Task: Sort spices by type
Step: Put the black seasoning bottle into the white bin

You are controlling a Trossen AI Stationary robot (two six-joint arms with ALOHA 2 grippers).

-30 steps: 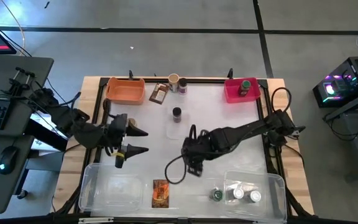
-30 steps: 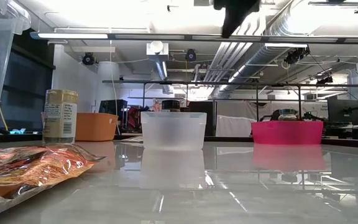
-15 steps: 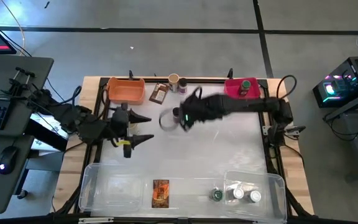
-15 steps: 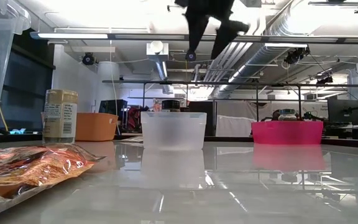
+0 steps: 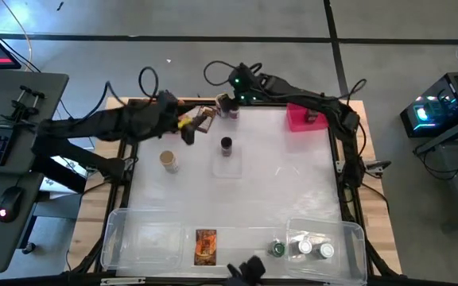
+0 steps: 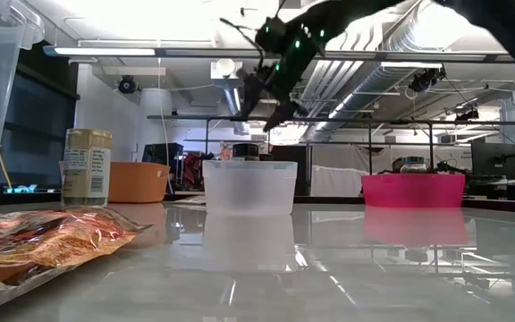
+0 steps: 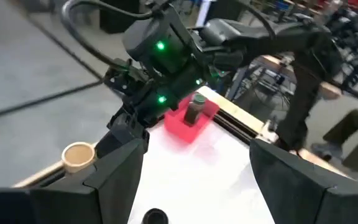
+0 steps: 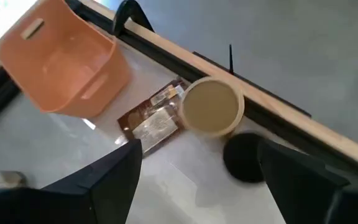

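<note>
Hovering open-jawed above the tan-capped jar [image 8: 211, 106] at the table's far edge, the right gripper [image 5: 230, 86] should pinch its sides — rigid, light, probably slippery; the left gripper [image 5: 188, 127] waits open.

Both arms reach toward the table's far edge. The left gripper [image 5: 191, 127] hovers near the far-left corner, its fingers [image 7: 114, 171] spread apart. The right arm stretches from the right side across to the far edge's middle, the right gripper [image 5: 230, 97] parted too, fingers [image 8: 114, 180] wide.
</note>
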